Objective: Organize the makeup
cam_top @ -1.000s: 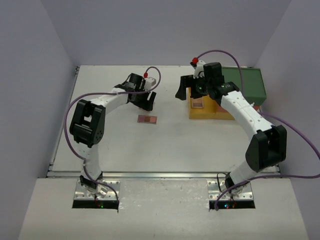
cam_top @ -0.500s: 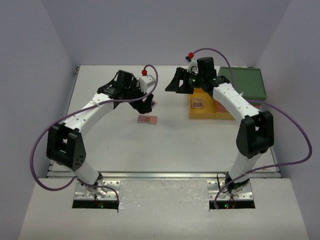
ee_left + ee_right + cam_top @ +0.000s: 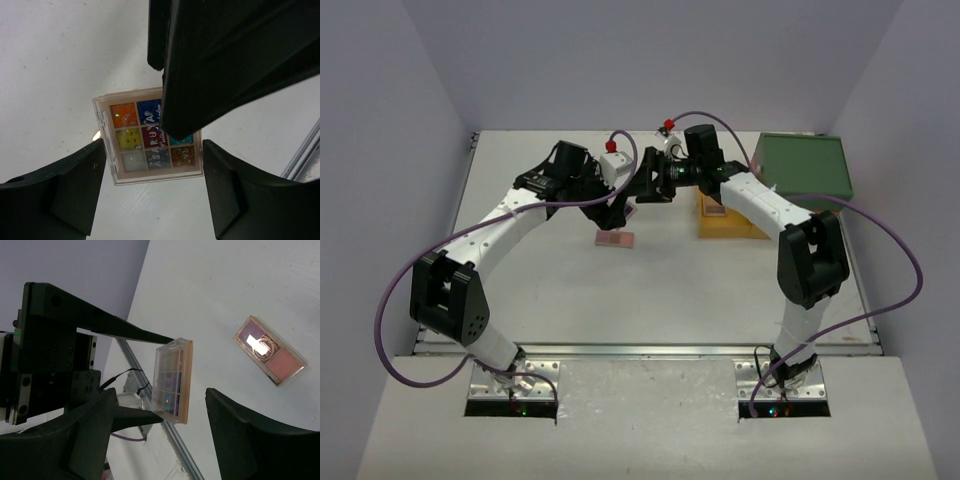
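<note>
Clamping multicoloured palette (image 3: 131,146) edgewise in left gripper (image 3: 152,145), above tabletop (image 3: 720,290), with right gripper (image 3: 160,391) fingers apart on either side.

Left hand (image 3: 618,206) apparently offers palette (image 3: 173,380) to right hand (image 3: 644,186); near table (image 3: 720,290) open

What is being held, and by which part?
The multicoloured square palette, pinched across two opposite edges by the fingers of the left gripper. The right gripper holds nothing.
</note>
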Tool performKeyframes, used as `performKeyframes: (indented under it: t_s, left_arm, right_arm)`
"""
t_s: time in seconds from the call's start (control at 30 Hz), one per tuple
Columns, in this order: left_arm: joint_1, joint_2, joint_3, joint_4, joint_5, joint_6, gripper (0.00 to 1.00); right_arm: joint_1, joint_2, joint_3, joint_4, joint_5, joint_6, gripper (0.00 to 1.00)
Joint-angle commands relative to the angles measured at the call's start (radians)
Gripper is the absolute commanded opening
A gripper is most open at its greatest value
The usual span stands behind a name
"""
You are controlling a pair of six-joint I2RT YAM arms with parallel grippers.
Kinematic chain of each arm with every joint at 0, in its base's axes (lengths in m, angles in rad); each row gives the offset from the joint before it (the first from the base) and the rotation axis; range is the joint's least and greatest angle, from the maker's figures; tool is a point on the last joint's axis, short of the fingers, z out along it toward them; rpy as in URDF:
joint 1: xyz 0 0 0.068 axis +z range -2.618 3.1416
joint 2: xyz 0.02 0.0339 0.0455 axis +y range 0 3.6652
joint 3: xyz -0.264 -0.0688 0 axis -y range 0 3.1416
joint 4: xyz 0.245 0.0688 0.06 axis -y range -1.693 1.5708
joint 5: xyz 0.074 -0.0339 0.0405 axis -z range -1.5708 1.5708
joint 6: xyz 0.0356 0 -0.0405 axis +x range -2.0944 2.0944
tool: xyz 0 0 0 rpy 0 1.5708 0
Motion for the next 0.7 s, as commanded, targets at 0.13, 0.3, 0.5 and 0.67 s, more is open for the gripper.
performKeyframes:
  t_s: [0.13,0.3,0.5,0.67]
  left_arm:
    - [-0.008,-0.026,0.027,0.027,0.047,-0.020,0.00]
    - [-0.008,-0.021,0.033,0.037,0.038,-0.022,0.00]
    - [-0.008,-0.010,0.039,0.041,0.005,-0.023,0.00]
    - [-0.008,-0.011,0.037,0.035,-0.037,-0.030,0.00]
  right_arm:
    - [0.021,0.033,-0.016,0.080,-0.043,0.041,0.71]
    - [0.036,0.048,-0.014,0.074,-0.066,0.037,0.63]
    - [0.039,0.042,-0.057,0.123,-0.076,0.060,0.16]
    - [0.038,0.025,-0.091,0.132,-0.069,0.062,0.00]
